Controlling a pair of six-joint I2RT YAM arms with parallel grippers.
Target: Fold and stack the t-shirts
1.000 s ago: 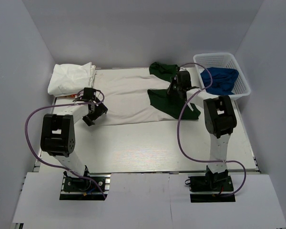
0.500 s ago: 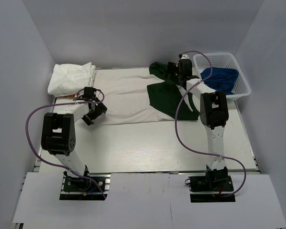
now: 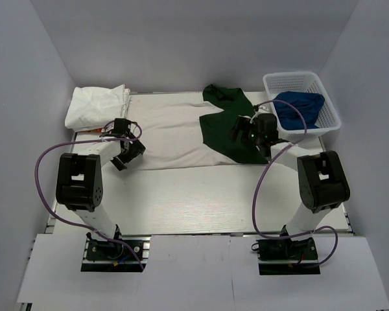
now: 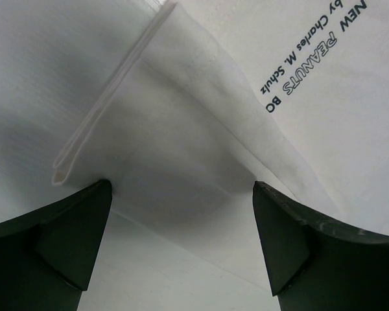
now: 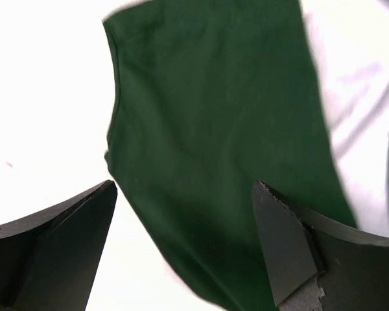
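White-and-green t-shirt (image 3: 172, 129) is lying flat by the table's (image 3: 201, 201) far edge, folded white t-shirt (image 3: 97, 105) at its far-left corner. Left gripper (image 4: 181, 184) and right gripper (image 5: 181, 188) are hanging over the flat one, both spread wide, empty.

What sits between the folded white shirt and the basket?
A spread t-shirt, white with a dark green end toward the basket. The right gripper hovers open over the green. The top view shows it.

We count two t-shirts: one white-and-green t-shirt (image 3: 175, 129) and one folded white t-shirt (image 3: 97, 105). We count one white basket (image 3: 292, 81), one blue cloth (image 3: 301, 109), and two robot arms: left arm (image 3: 81, 184), right arm (image 3: 321, 181).
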